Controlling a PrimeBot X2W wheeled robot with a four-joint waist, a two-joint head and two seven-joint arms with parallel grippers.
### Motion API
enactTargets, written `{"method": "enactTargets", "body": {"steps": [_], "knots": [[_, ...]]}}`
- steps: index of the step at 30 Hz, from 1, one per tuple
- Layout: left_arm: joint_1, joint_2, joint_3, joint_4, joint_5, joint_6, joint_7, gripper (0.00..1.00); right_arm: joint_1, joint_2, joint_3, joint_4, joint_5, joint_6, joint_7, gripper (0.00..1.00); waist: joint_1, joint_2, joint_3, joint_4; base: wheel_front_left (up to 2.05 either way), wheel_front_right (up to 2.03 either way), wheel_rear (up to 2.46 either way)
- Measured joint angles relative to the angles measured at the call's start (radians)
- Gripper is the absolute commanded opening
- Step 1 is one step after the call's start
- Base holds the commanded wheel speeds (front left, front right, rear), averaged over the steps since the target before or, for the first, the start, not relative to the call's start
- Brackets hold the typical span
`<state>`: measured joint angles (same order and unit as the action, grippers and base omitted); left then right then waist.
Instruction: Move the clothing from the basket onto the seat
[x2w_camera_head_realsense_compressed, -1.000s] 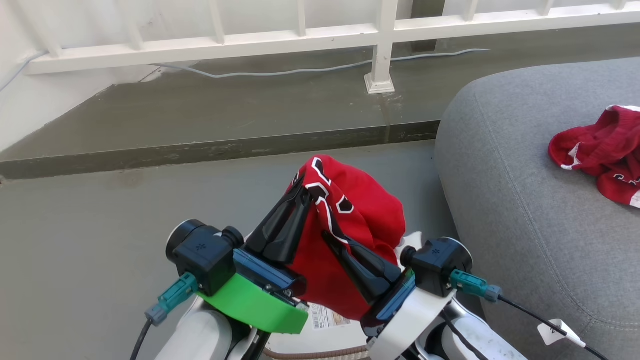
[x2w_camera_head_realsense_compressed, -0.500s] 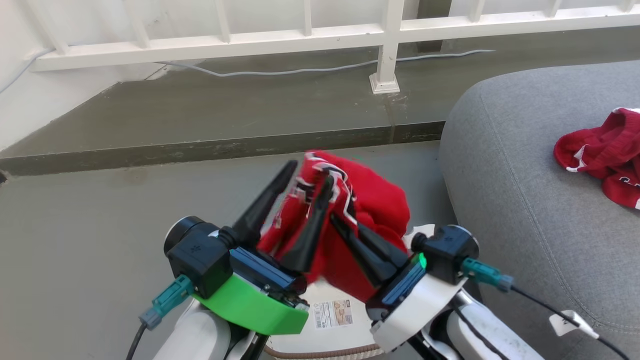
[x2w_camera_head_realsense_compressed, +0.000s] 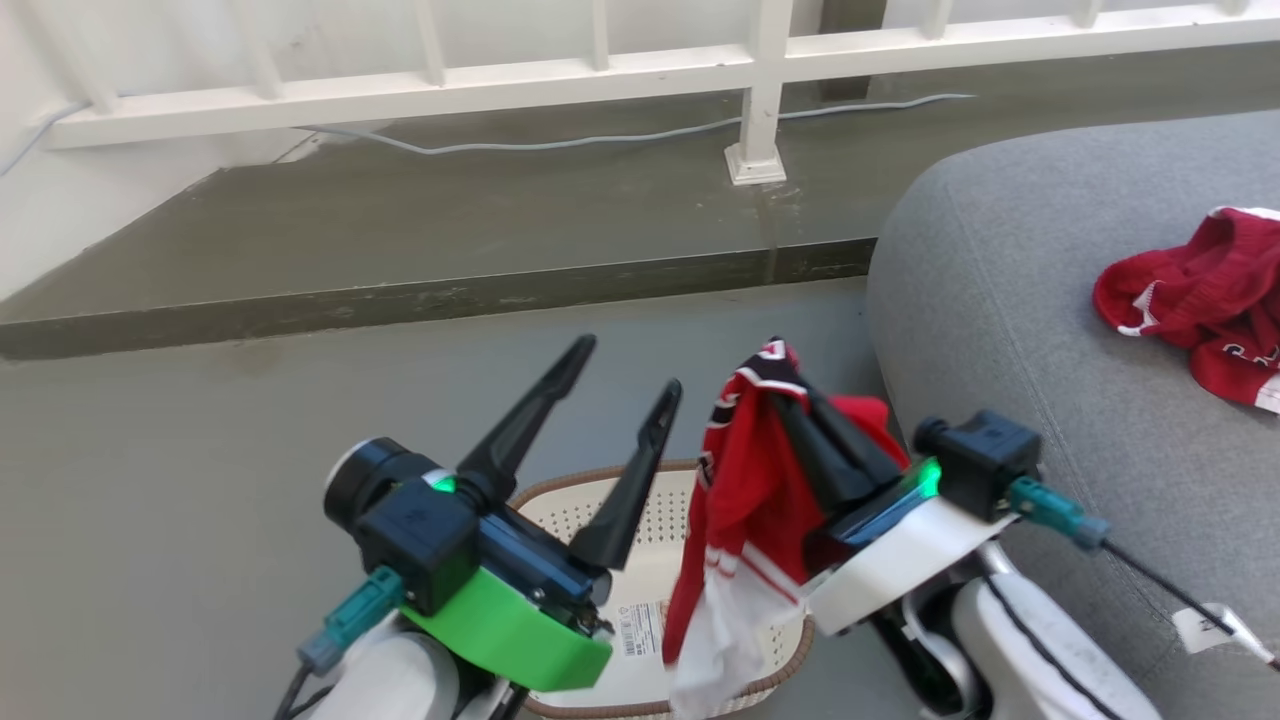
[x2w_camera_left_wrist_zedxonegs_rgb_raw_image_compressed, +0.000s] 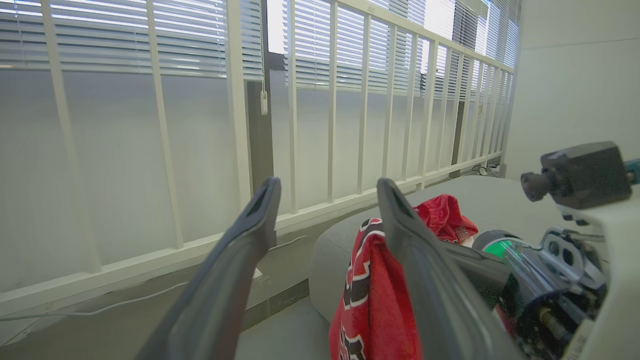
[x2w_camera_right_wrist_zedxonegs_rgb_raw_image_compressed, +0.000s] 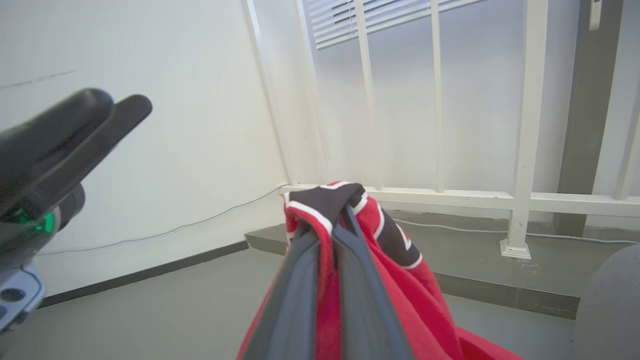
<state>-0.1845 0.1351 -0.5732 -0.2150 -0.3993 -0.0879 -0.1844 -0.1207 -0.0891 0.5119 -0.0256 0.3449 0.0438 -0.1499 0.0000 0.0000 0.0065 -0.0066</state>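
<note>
The right end effector (x2w_camera_head_realsense_compressed: 800, 410) was clamped shut on a red basketball garment (x2w_camera_head_realsense_compressed: 745, 480) with black-and-white lettering, which hung from its fingers over the cream-white perforated plastic basket (x2w_camera_head_realsense_compressed: 545, 488) on the floor. Just beside it, the left end effector (x2w_camera_head_realsense_compressed: 628, 368) had its fingers spread wide and gripped nothing. A second red garment (x2w_camera_head_realsense_compressed: 1190, 300) lay crumpled on the large grey fabric seat cushion (x2w_camera_head_realsense_compressed: 1000, 300).

A white-painted barred railing (x2w_camera_head_realsense_compressed: 400, 95) runs along a raised grey concrete ledge (x2w_camera_head_realsense_compressed: 400, 240), a thin grey cable (x2w_camera_head_realsense_compressed: 600, 138) trailing beneath its lower rail. Smooth grey floor (x2w_camera_head_realsense_compressed: 200, 430) lies below the ledge; white slatted blinds (x2w_camera_left_wrist_zedxonegs_rgb_raw_image_compressed: 100, 40) hang behind the bars.
</note>
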Motion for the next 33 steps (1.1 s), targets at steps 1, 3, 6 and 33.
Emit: {"method": "enactTargets", "body": {"steps": [1,3,6,33], "knots": [[0.0,0.005,-0.011,0.001,0.0,0.0,0.004,1.0,0.0,-0.007,-0.01,0.004,0.0,-0.003,0.0,0.0,0.0,0.0,0.001,-0.004,0.0,0.0,0.0],[0.0,0.009,-0.026,0.004,0.005,-0.001,0.01,1.0,0.0,-0.015,-0.035,0.015,0.003,-0.013,-0.005,0.0,0.0,0.0,0.003,-0.013,0.0,0.0,0.0],[0.001,0.02,-0.061,0.007,0.008,-0.01,0.035,1.0,0.0,-0.031,-0.069,0.032,0.006,-0.031,-0.01,0.0,0.0,0.0,0.006,-0.027,0.0,0.0,0.0],[0.029,0.077,-0.139,0.007,0.061,-0.022,0.109,1.0,-0.018,-0.06,-0.185,0.148,0.039,-0.073,-0.052,0.0,0.0,0.0,0.102,-0.239,0.0,0.0,0.0]]}}
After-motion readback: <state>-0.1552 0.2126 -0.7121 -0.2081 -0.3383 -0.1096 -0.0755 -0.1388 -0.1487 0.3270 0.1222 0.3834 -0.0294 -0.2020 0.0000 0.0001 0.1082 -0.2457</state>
